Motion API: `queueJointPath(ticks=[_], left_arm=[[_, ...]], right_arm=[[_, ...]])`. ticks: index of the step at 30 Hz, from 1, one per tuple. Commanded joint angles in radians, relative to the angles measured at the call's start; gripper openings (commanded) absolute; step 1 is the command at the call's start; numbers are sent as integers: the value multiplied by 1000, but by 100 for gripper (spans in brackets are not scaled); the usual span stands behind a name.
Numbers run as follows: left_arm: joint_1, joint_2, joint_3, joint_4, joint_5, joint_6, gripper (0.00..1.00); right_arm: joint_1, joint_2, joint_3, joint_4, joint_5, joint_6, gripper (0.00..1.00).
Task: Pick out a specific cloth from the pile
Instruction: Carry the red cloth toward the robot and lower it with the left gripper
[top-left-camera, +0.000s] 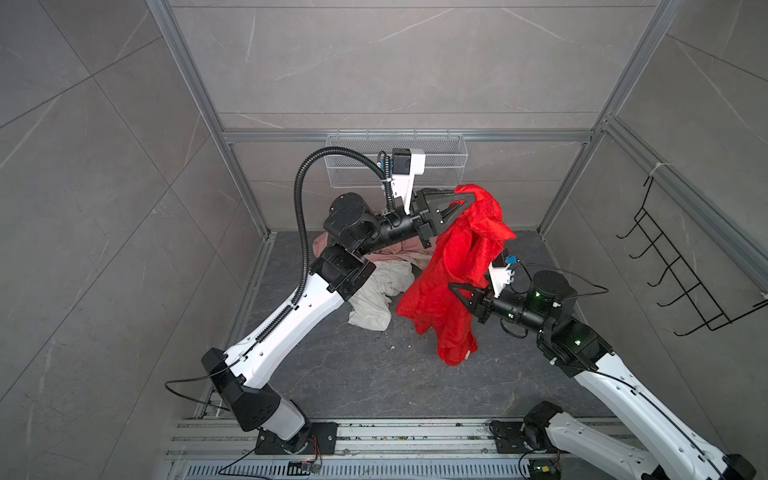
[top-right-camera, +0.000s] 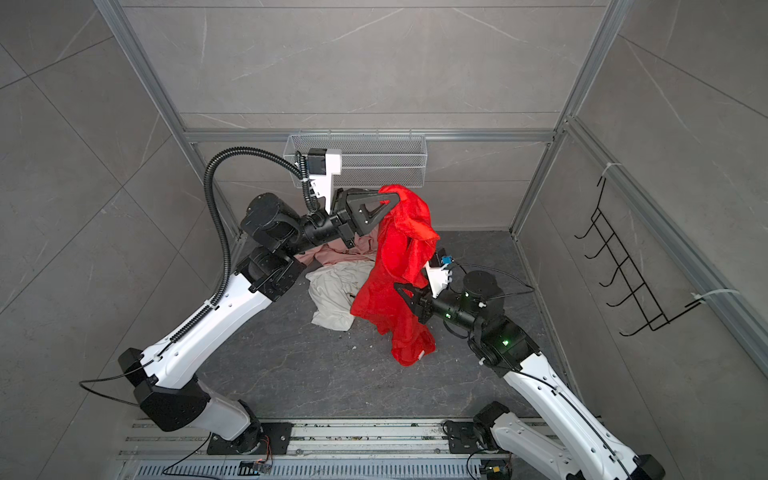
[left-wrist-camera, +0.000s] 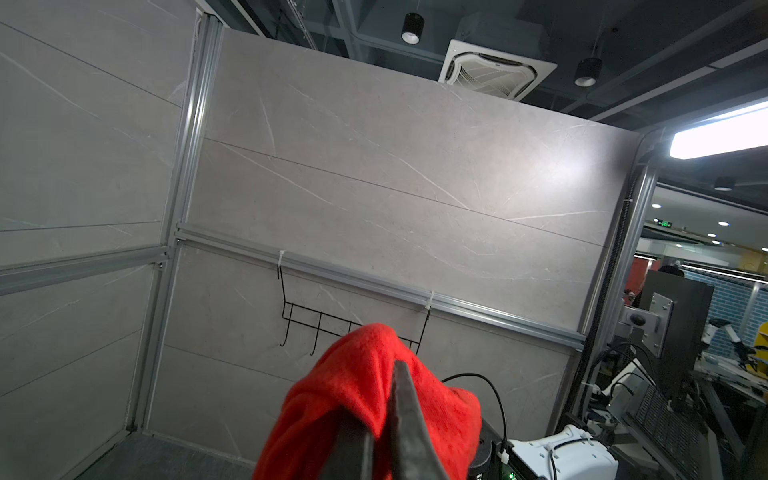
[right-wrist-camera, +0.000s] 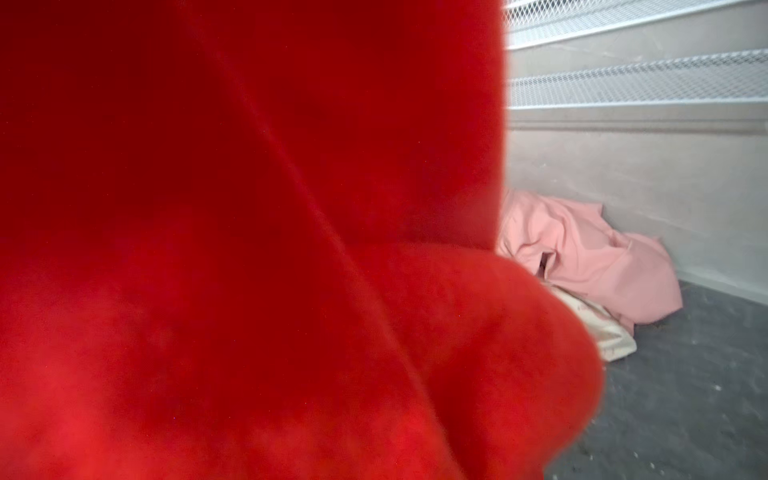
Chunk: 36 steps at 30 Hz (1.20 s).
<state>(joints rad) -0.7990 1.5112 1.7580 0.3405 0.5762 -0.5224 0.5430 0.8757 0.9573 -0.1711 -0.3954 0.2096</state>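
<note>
The red cloth (top-left-camera: 453, 270) is thin, soft fabric with a faint shine. The pink garment (right-wrist-camera: 582, 249) is smooth, matt cloth. The white garment (top-left-camera: 374, 299) is soft and crumpled. At twelve o'clock the basket (top-left-camera: 444, 166) is white metal mesh. At three o'clock the hook rack (top-left-camera: 681, 268) is black wire.

2 overhead views, same scene; wrists close to cloth (right-wrist-camera: 249, 249).

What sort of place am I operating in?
Likely a mock room built as a test cell: grey tile-look wall panels in aluminium framing, a white mesh basket and black hook rack on them, an office ceiling beyond.
</note>
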Motion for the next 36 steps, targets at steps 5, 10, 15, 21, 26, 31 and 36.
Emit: queueJointPath(ticks=[5,10,15,21,26,31,36], left_arm=[[-17,-100,-63,59,-62,34,0],[-31,-142,-141,58,-84,34,0],[-31,-203,-267,40,-125,49,0],[-31,-269,-425,8,-156,68,0],[-31,-313,-534,-67,-194,138,0],[-31,-331,-612,-126,-208,194,0],[-31,-338,-664,-176,-199,234,0]], right_arm=[[5,-75,43,-137,-13,0,25],[5,-103,35,-185,2,4,23],[5,-122,-26,-191,18,14,23],[5,-141,-124,-148,23,28,24],[5,-117,-194,-96,22,42,24],[5,-82,-282,-15,26,74,24],[5,-47,-360,55,23,115,24]])
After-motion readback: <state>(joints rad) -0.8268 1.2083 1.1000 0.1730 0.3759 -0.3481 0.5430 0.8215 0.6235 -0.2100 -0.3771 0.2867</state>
